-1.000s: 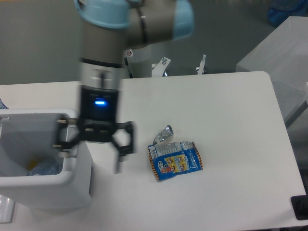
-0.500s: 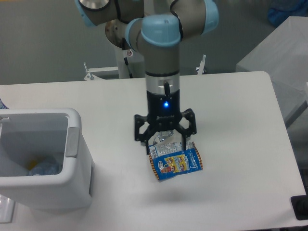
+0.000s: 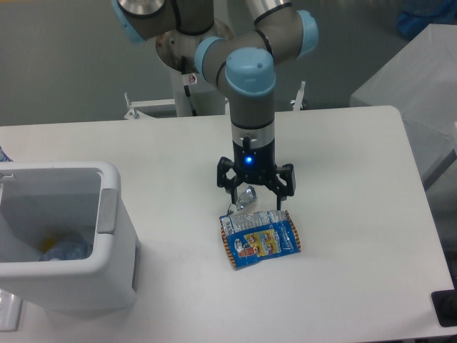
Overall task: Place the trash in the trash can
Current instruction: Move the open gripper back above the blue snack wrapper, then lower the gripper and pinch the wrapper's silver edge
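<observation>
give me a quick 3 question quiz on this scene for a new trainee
1. True or false: the snack wrapper is already inside the trash can.
2. Multiple choice: the end effector is A) over the trash can, B) above the top edge of the wrapper with fingers spread, C) off the table's far right corner.
3. Short answer: what can be seen at the bottom of the trash can?

Key
1. False: it lies flat on the white table, to the right of the can.
2. B
3. Something pale blue with a bit of yellow-orange; it is too blurred to identify for sure.
</observation>
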Robot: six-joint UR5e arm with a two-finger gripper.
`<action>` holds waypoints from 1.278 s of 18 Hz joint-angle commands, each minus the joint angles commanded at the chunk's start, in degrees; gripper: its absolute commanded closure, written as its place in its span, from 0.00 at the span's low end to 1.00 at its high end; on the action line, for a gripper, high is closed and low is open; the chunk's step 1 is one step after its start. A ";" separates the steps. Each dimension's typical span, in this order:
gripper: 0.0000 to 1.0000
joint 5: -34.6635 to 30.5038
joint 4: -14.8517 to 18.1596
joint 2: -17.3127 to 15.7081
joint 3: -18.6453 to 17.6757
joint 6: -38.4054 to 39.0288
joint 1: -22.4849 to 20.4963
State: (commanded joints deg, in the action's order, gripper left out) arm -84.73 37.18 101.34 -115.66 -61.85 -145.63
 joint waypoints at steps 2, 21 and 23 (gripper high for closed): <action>0.01 -0.26 0.09 0.87 -1.14 -3.35 0.09; 0.06 -3.51 -0.26 5.97 -3.43 -3.98 1.93; 0.17 -4.92 -0.35 5.98 -3.52 -3.98 2.02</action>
State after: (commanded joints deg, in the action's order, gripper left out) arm -89.64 36.83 107.31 -119.18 -65.83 -143.61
